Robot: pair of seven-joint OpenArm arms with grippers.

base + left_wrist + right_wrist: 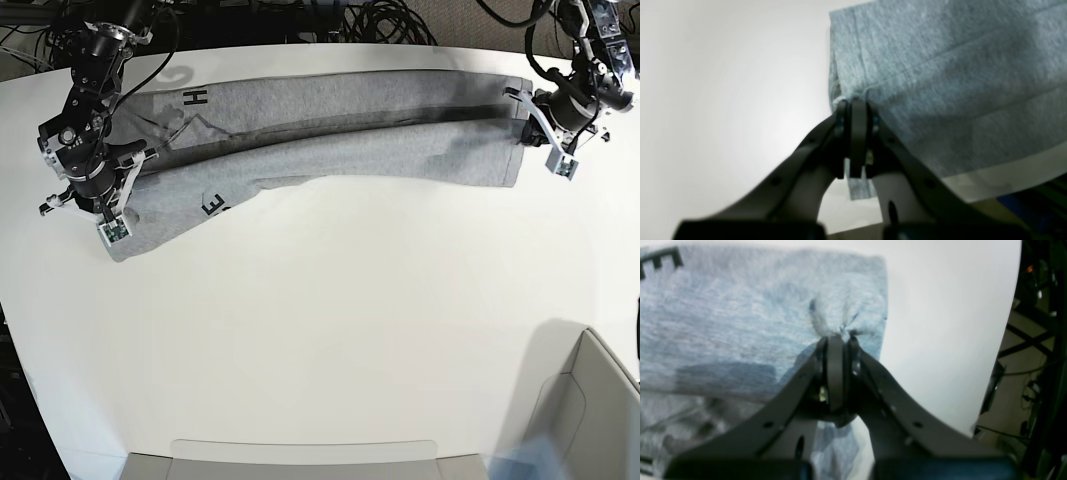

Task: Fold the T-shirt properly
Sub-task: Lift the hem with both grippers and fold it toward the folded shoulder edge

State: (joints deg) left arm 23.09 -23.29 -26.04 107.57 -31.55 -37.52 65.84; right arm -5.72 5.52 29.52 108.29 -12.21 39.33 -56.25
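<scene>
Heathered grey T-shirt (330,135) lies in a long rumpled band.

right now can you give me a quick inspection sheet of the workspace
surface: white table, bare in the middle
job's things: grey T-shirt stretched in a long folded band across the far side, black letters showing near one end
clutter: pale box at the near corner
grippers: left gripper shut on the T-shirt edge; right gripper shut on a bunched pinch of the T-shirt
cables: black cables beyond the far edge of the table
surroundings: dark frame beside the table
</scene>
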